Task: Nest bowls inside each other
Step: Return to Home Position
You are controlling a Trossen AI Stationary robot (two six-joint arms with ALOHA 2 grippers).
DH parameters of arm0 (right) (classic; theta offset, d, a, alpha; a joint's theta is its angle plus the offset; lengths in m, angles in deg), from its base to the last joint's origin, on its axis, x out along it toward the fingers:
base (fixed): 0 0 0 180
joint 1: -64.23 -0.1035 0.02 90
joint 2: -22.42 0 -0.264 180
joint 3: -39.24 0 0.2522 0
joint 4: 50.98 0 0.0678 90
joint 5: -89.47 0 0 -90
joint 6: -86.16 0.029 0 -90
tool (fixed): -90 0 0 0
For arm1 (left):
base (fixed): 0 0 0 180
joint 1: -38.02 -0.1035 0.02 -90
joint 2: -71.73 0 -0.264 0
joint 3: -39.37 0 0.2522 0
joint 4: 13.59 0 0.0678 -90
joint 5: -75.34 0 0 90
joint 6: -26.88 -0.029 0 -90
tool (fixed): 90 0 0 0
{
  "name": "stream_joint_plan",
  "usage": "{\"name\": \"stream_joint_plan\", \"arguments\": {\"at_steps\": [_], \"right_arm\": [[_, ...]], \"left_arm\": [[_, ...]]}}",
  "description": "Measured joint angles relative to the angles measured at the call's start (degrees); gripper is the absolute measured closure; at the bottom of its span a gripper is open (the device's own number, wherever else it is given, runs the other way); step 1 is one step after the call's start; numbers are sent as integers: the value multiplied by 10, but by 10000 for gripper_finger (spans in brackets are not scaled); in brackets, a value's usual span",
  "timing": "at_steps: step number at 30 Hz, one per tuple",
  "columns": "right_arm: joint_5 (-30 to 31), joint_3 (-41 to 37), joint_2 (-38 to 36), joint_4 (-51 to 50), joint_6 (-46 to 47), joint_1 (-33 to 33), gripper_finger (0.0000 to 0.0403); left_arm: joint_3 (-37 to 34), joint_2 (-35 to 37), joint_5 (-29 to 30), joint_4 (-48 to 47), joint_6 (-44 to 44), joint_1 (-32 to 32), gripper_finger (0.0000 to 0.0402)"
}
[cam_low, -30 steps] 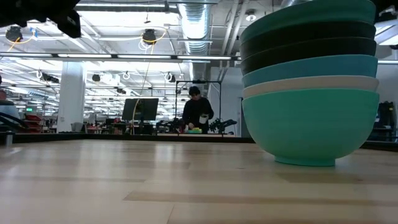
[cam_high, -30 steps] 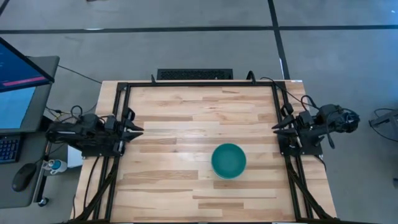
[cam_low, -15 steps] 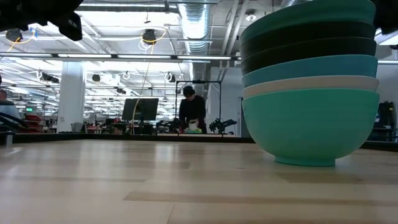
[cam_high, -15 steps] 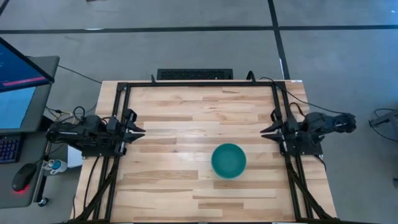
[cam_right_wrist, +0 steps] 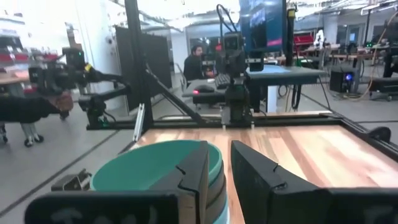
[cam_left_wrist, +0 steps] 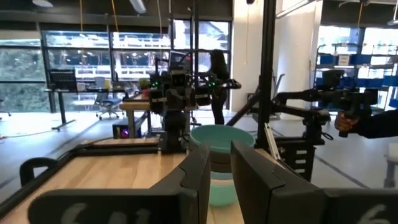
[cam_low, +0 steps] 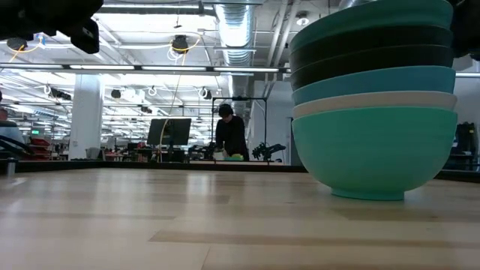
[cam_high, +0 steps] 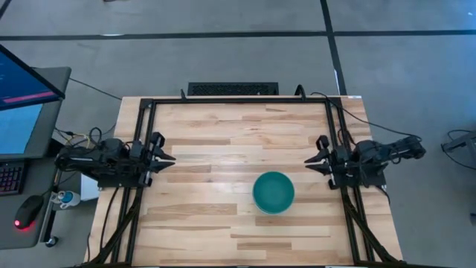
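Right fingers edged inward, bowls stacked upright

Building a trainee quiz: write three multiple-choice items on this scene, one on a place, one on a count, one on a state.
1. Where on the table stands the bowl stack?
A. far left corner
B. right of centre, nearer the right gripper
C. against the back rail
2. How many bowls does the stack show?
A. six
B. three
C. nine
3. What do the left gripper and right gripper hold?
A. one bowl each
B. the stack together
C. nothing
Answers: B, the high view shows it right of centre; A, the low view shows six rims; C, both sit empty at the table's sides.
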Motion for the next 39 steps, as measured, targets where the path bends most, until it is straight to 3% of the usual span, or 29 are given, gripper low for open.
{"name": "stream_joint_plan", "arguments": {"at_steps": [12,16,20,39], "right_arm": [[0,-67,0,109,4,0,310],[0,-72,0,123,4,0,310],[0,-72,0,123,4,0,310],[2,-72,0,98,4,0,310]], "left_arm": [[-2,0,-24,-37,11,0,347],[-37,0,-45,9,12,0,347],[-94,-1,-46,80,31,0,347],[-92,0,-69,84,21,0,347]]}}
